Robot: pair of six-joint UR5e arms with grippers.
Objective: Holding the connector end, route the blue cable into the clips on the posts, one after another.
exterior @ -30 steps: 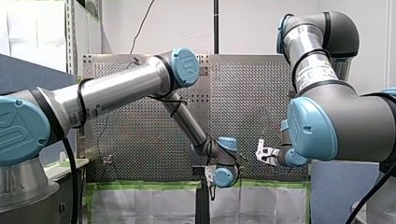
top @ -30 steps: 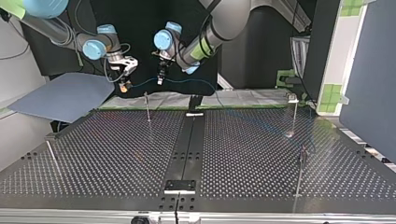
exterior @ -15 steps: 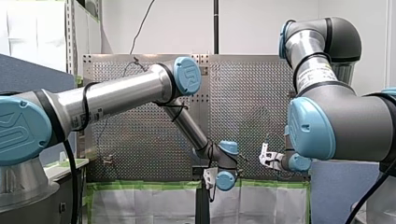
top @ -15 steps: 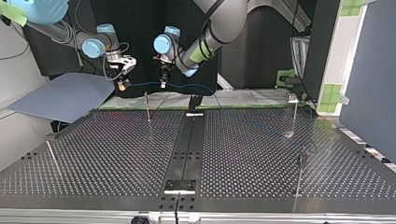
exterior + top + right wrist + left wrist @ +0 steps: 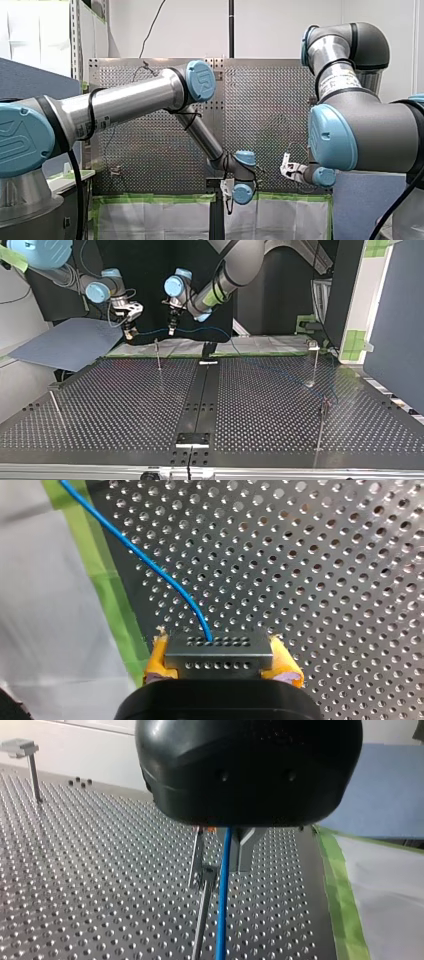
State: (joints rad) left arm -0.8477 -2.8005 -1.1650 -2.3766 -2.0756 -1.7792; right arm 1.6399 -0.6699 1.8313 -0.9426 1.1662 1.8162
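The blue cable point(image 5: 200, 330) hangs between my two grippers above the table's far edge, then trails across the table toward the top view's right. My right gripper point(image 5: 218, 650) is shut with its yellow pads point(image 5: 159, 661) on the grey connector point(image 5: 218, 659) at the cable's end; it also shows as my right gripper point(image 5: 129, 326) in the top view. My left gripper point(image 5: 219, 872) is shut on the blue cable point(image 5: 223, 890), and my left gripper point(image 5: 171, 326) sits to the right of the other in the top view. A clip post point(image 5: 204, 905) stands just under the left fingers.
More thin posts stand on the perforated table point(image 5: 125, 405): a far post point(image 5: 158, 354), a left post point(image 5: 55, 402), and two right posts point(image 5: 315, 365) point(image 5: 322, 427). A black centre rail point(image 5: 200, 395) splits the table. Green tape point(image 5: 107, 590) and white sheeting border the far edge.
My right gripper has carried the connector toward the top view's left, pulling the cable straighter. My left arm's elbow dropped a little early on; its gripper has stayed nearly in place.
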